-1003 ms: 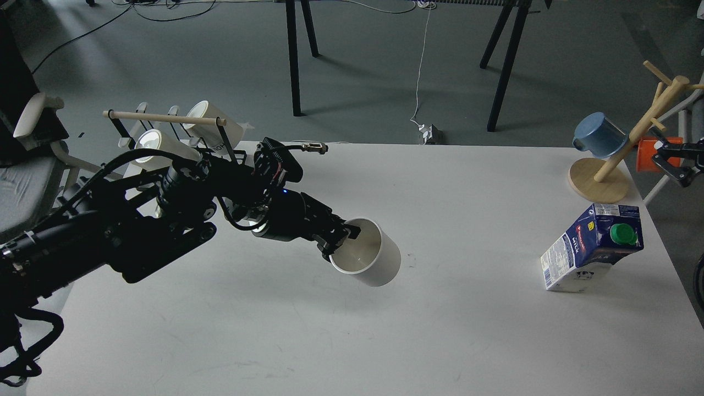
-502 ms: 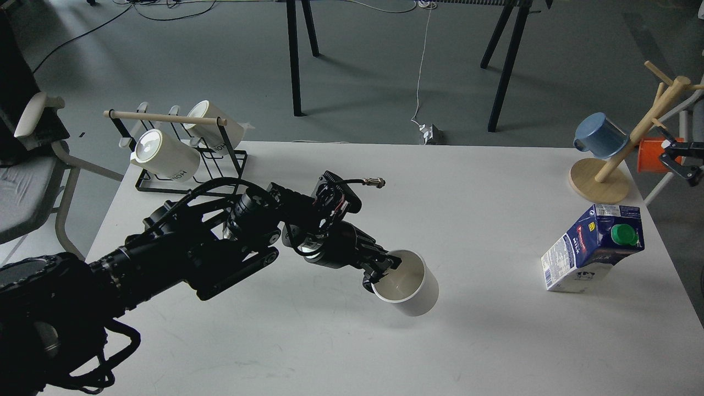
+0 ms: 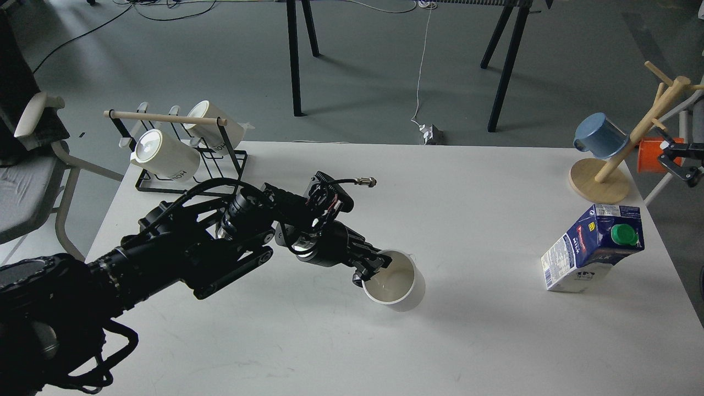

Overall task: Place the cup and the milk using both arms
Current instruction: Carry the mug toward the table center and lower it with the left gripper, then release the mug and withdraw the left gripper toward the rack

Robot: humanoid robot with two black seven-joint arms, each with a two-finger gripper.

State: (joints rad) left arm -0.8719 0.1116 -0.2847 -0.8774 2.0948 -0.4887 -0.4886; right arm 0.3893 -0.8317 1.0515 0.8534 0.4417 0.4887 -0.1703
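Observation:
The cream-white cup (image 3: 397,286) is near the middle of the white table (image 3: 484,341), mouth up and close to upright. My left gripper (image 3: 373,266) is shut on the cup's left rim, one finger inside the mouth; the cup's handle is hidden. The milk carton (image 3: 593,247), dark blue and white with a green cap (image 3: 623,234), stands at the table's right side, far from the cup. My right gripper is in view at the right edge.
A black wire rack (image 3: 181,159) with a wooden bar holds two white lettered mugs at the back left. A wooden mug tree (image 3: 599,184) with a blue mug (image 3: 599,135) stands at the back right. My right gripper (image 3: 679,162) and an orange object lie beyond the right edge.
My left arm carried the cup forward and right across the table, then drew back slightly left; the cup went from tilted to nearly upright and lower. The carton has not moved.

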